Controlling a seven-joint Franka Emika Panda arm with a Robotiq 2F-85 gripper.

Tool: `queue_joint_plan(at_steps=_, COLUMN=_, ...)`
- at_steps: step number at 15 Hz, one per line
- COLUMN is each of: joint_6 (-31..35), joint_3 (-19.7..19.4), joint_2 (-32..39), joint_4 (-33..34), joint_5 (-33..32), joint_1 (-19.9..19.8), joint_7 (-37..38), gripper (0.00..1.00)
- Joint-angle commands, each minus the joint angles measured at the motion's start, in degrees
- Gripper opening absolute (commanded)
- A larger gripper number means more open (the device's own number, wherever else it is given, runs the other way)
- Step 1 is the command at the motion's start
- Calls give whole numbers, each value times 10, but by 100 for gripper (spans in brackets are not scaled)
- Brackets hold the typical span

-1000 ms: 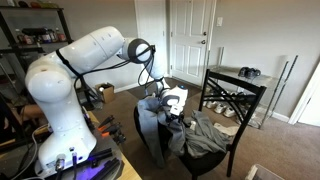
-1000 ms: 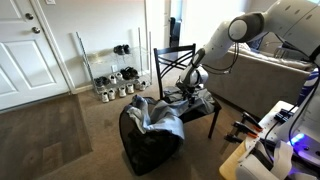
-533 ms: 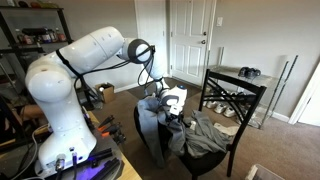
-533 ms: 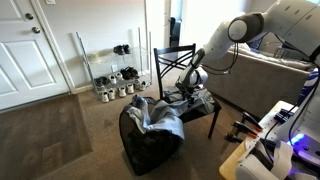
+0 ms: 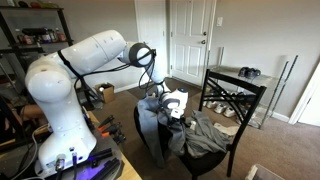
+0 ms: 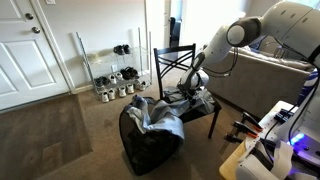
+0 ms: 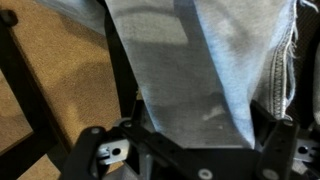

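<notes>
Your jaws stand spread wide and clamp nothing; in the wrist view the pale grey denim garment (image 7: pixel 170 60) lies beneath and between them. Your gripper (image 5: pixel 171 110) hangs close over the seat of the black metal chair (image 6: pixel 175 58), where that garment is draped. Whether the gripper touches the cloth cannot be told. Just beside the chair, a black fabric bag (image 6: pixel 140 150) holding more grey cloth sits on the brown carpet (image 6: pixel 55 135).
</notes>
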Motion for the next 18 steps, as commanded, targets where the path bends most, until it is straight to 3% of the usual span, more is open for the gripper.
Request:
queue_joint_plan(at_steps=1, joint_6=8, joint_3=-2, joint_2=7, joint_4=8, joint_5=3, joint_1=5, joint_7=4, gripper=75)
queue_joint_plan(at_steps=3, joint_6=11, joint_3=-3, joint_2=1, joint_4=1, joint_5=5, joint_1=8, joint_7=7, gripper=67)
queue_joint_plan(at_steps=12, joint_6=39, joint_3=-3, joint_2=-23, joint_4=-36, joint_5=18, joint_1=12, joint_7=31, gripper=6)
queue_joint_plan(at_steps=14, joint_6=51, joint_3=0, joint_2=-32, joint_4=-51, joint_5=19, joint_1=14, joint_7=41, gripper=1)
queue_joint_plan(at_steps=18, joint_6=69, joint_3=2, joint_2=-51, joint_4=-82, joint_5=23, joint_1=20, joint_7=62, gripper=1)
